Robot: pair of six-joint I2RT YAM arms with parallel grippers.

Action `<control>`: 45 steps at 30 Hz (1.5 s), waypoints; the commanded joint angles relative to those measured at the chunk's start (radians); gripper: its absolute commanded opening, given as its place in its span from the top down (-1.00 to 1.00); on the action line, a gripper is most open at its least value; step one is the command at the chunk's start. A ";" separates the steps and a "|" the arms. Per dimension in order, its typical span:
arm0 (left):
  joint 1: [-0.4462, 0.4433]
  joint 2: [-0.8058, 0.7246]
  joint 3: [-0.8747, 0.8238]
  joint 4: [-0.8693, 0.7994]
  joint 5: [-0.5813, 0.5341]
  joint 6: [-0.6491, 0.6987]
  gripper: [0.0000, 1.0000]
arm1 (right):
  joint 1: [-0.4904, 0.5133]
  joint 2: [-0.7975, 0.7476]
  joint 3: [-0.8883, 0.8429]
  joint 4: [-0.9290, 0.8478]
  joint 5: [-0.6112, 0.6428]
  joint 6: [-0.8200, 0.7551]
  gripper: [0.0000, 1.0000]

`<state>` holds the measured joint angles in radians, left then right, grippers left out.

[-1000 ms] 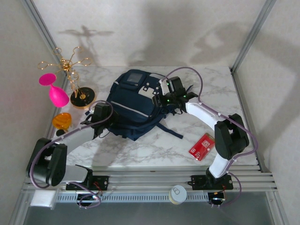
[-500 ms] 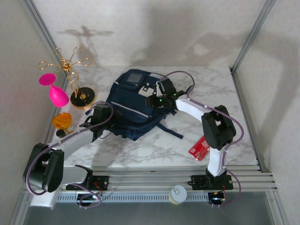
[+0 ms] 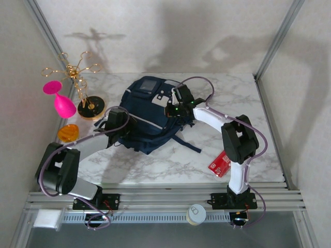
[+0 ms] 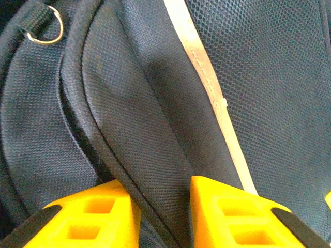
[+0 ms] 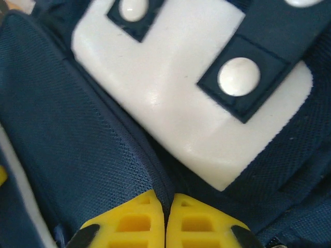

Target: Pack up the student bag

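Note:
The student bag (image 3: 147, 116), a navy backpack with a light stripe and white patches, lies flat in the middle of the marble table. My left gripper (image 3: 120, 123) is at the bag's left side. In the left wrist view its yellow fingers (image 4: 98, 206) squeeze a raised fold of dark fabric (image 4: 155, 155) beside the pale stripe (image 4: 207, 82). My right gripper (image 3: 173, 109) presses on the bag's upper right. Its fingertips (image 5: 139, 217) are closed on a thin seam of the student bag (image 5: 77, 134), just below the white patch (image 5: 176, 98) with snap buttons.
A pink goblet (image 3: 62, 103) and a gold wire stand (image 3: 85, 98) sit at the far left, an orange item (image 3: 68, 133) near the left edge. A red booklet (image 3: 222, 161) lies at the front right. A white round can (image 3: 196, 214) rests on the front rail.
My right gripper lowered onto the bag and snapped shut on the seam. The left gripper moved right onto the bag's side and narrowed around the fold.

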<state>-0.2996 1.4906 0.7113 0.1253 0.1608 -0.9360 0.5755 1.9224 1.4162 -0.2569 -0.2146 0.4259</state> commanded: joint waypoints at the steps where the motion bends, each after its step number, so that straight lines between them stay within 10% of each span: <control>1: -0.027 0.069 0.086 0.119 0.067 0.037 0.45 | -0.025 -0.093 -0.076 0.093 -0.078 0.052 0.98; 15: 0.002 0.356 0.529 0.088 0.244 0.196 0.13 | 0.008 -0.384 -0.479 0.567 -0.023 0.491 1.00; 24: 0.039 0.030 0.434 -0.317 0.108 0.291 -0.20 | 0.067 -0.419 -0.565 0.740 0.143 0.633 1.00; 37: -0.441 -0.220 0.141 -0.296 -0.267 -0.115 0.03 | 0.152 -0.441 -0.611 0.863 0.207 0.774 1.00; 45: -0.475 -0.100 0.203 -0.282 -0.328 -0.181 0.05 | 0.161 -0.432 -0.614 0.885 0.187 0.782 1.00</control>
<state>-0.7635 1.3540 0.8738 -0.1539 -0.0864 -1.0435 0.7143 1.5421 0.7925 0.4385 0.0044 1.1873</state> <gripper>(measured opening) 0.470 0.059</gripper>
